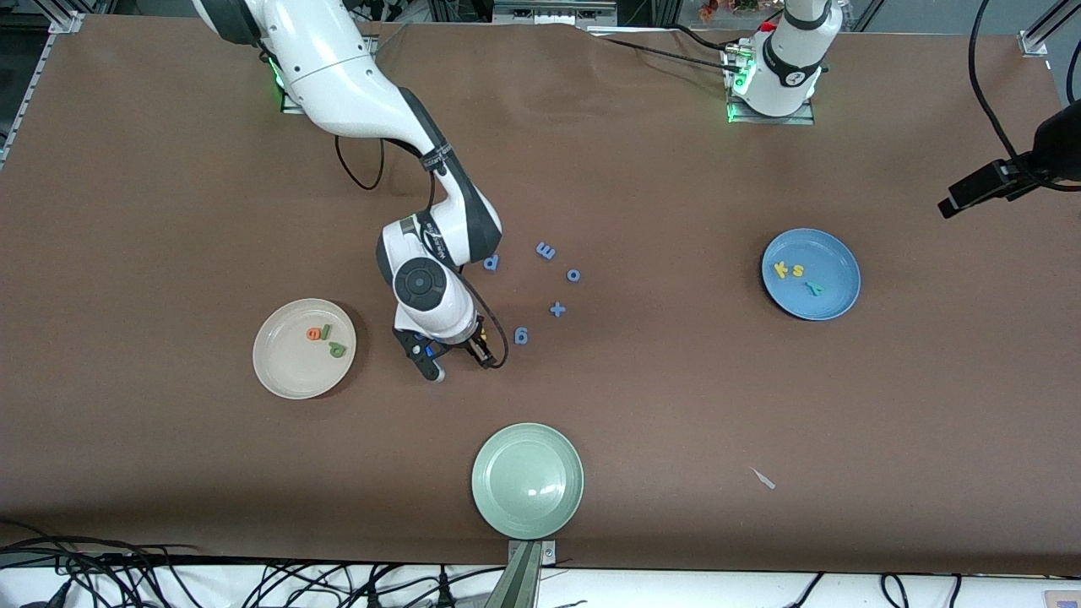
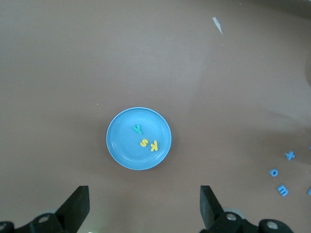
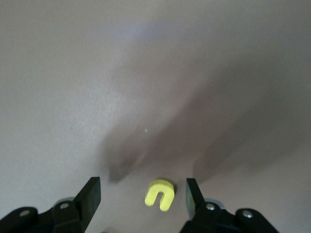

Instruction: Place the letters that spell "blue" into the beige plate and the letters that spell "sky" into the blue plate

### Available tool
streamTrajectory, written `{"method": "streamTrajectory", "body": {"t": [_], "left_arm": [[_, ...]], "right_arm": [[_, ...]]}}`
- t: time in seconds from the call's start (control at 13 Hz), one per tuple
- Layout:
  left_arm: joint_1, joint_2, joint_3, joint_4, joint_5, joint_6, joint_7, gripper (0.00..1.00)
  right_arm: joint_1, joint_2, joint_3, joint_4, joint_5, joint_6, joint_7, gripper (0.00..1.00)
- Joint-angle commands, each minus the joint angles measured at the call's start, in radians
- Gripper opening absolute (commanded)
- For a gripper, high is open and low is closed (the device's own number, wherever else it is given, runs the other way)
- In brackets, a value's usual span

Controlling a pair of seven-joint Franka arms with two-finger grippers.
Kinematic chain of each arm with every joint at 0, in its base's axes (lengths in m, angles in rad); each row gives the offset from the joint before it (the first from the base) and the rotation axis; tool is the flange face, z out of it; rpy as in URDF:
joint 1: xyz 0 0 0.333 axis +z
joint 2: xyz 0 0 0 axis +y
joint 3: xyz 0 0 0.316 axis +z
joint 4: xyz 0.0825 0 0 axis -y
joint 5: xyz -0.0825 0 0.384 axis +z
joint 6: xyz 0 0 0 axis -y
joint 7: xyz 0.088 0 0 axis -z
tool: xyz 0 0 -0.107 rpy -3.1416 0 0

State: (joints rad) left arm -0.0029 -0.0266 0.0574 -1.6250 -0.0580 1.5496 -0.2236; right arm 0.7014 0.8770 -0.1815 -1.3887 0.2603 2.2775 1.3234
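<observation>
My right gripper (image 3: 143, 184) stands open low over the table, between the beige plate (image 1: 283, 365) and the loose blue letters. A yellow "u" (image 3: 160, 194) lies flat on the table between its fingers, closer to one of them and touching neither. In the front view the right gripper (image 1: 458, 361) hides this letter. The beige plate holds an orange "e" (image 1: 314, 333), a thin green bar beside it and a green "b" (image 1: 338, 347). The blue plate (image 1: 836, 253) holds a yellow "k" (image 1: 781, 269), a yellow "s" (image 1: 797, 270) and a teal "y" (image 1: 815, 288). My left gripper (image 2: 143, 190) waits open, high above the blue plate (image 2: 121, 145).
Several blue letters and a blue plus sign (image 1: 557, 309) lie mid-table beside the right gripper, a blue "6" (image 1: 521, 336) closest to it. A pale green plate (image 1: 528, 498) sits at the table edge nearest the front camera. A white scrap (image 1: 763, 478) lies toward the left arm's end.
</observation>
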Motion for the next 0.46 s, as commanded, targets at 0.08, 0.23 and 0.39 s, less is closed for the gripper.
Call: {"method": "streamTrajectory", "body": {"t": [0.08, 0.23, 0.39], "left_arm": [[0.006, 0.007, -0.036, 0.056, 0.052, -0.032, 0.041, 1.0], [-0.002, 0.014, -0.039, 0.054, 0.056, -0.039, 0.041, 1.0], [-0.008, 0.019, -0.039, 0.054, 0.063, -0.046, 0.079, 1.0]], "right_arm": [[0.006, 0.027, -0.004, 0.023, 0.019, 0.0, 0.033, 0.77], [0.006, 0.028, -0.003, 0.011, 0.019, 0.002, 0.042, 0.77], [0.012, 0.039, -0.004, 0.007, 0.019, 0.008, 0.051, 0.73]]}}
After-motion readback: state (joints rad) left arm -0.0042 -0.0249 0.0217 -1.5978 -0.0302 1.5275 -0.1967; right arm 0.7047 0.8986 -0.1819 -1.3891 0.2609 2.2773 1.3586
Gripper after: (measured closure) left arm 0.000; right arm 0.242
